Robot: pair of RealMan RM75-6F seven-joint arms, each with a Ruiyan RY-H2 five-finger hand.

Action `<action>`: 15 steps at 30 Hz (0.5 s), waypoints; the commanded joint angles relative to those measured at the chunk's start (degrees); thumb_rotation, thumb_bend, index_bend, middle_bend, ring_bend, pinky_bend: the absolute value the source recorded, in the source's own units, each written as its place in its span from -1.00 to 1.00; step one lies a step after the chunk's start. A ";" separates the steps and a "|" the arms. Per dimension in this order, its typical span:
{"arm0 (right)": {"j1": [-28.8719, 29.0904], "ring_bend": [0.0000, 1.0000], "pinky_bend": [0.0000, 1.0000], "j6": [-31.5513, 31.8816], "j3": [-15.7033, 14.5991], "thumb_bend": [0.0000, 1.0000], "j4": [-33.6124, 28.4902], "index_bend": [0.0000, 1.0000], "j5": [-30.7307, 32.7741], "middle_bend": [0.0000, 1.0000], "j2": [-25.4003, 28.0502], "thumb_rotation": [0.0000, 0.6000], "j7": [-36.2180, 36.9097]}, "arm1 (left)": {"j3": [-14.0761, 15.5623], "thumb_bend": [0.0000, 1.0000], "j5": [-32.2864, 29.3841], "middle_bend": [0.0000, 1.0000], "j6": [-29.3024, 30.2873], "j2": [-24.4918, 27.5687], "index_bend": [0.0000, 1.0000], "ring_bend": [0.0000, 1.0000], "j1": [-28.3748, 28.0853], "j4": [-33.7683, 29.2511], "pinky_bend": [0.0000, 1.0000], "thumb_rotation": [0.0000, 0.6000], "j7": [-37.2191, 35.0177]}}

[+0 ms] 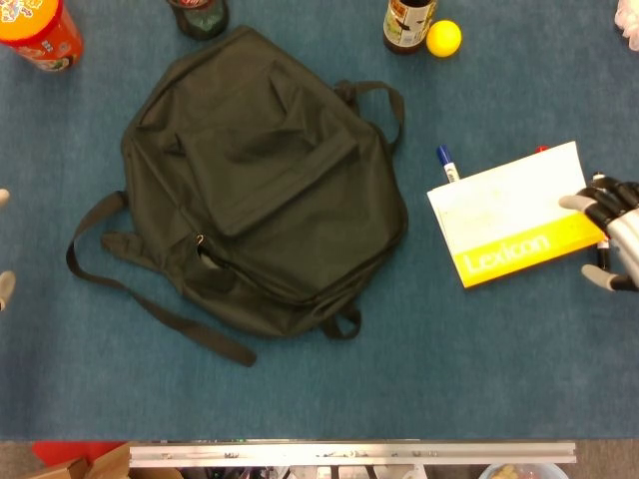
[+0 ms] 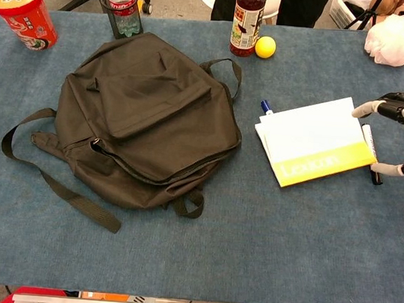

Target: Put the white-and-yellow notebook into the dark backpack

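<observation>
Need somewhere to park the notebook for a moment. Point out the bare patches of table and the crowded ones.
Bare: the wide strip of table along the near edge, and the gap between the backpack and the notebook. Crowded: around the notebook, with the blue pen, the black marker and the right hand, and the far edge with bottles and the yellow ball.

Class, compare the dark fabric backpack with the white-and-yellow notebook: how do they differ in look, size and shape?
The dark fabric backpack is one dark colour; the white-and-yellow notebook is white with a yellow band. The backpack is far larger. The backpack is soft and creased with loose straps; the notebook is a flat, straight-edged rectangle. Both lie flat on the blue table.
</observation>
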 commanded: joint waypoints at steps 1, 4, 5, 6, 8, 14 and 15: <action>0.87 -0.63 -0.42 -0.53 -0.16 -0.85 3.44 -0.43 -0.20 -0.41 -3.01 1.00 -1.21 | 0.13 -0.57 0.15 -0.62 0.13 0.03 -0.67 -0.63 0.18 0.06 -0.63 1.00 -0.16; 1.26 -0.64 -0.44 -0.58 -0.31 -0.85 5.77 -0.43 -0.17 -0.42 -5.00 1.00 -1.12 | 0.28 -0.57 0.26 -0.62 0.14 0.15 -0.67 -0.63 0.34 0.16 -0.63 1.00 -0.55; 1.35 -0.64 -0.44 -0.72 -0.41 -0.85 6.35 -0.43 -0.09 -0.42 -5.46 1.00 -1.04 | 0.30 -0.57 0.26 -0.62 0.17 0.20 -0.67 -0.63 0.40 0.20 -0.63 1.00 -0.72; 1.41 -0.64 -0.44 -0.79 -0.51 -0.86 6.91 -0.43 -0.02 -0.42 -5.90 1.00 -1.02 | 0.32 -0.57 0.24 -0.62 0.18 0.24 -0.67 -0.63 0.46 0.21 -0.63 1.00 -0.87; 1.48 -0.64 -0.45 -0.79 -0.75 -0.86 8.32 -0.43 0.07 -0.42 -6.95 1.00 -1.09 | 0.35 -0.57 0.11 -0.62 0.15 0.32 -0.67 -0.63 0.57 0.28 -0.63 1.00 -1.18; 1.75 -0.66 -0.46 -0.19 -1.27 -0.86 14.02 -0.43 -0.30 -0.42 -10.52 1.00 -2.44 | 0.58 -0.57 0.05 -0.62 -0.64 0.54 -0.67 -0.62 0.47 0.41 -0.63 1.00 -1.41; 1.76 -0.66 -0.46 0.02 -1.36 -0.86 15.25 -0.43 -0.45 -0.42 -11.24 1.00 -2.66 | 0.59 -0.57 0.11 -0.62 -0.71 0.56 -0.67 -0.62 0.43 0.40 -0.63 1.00 -1.45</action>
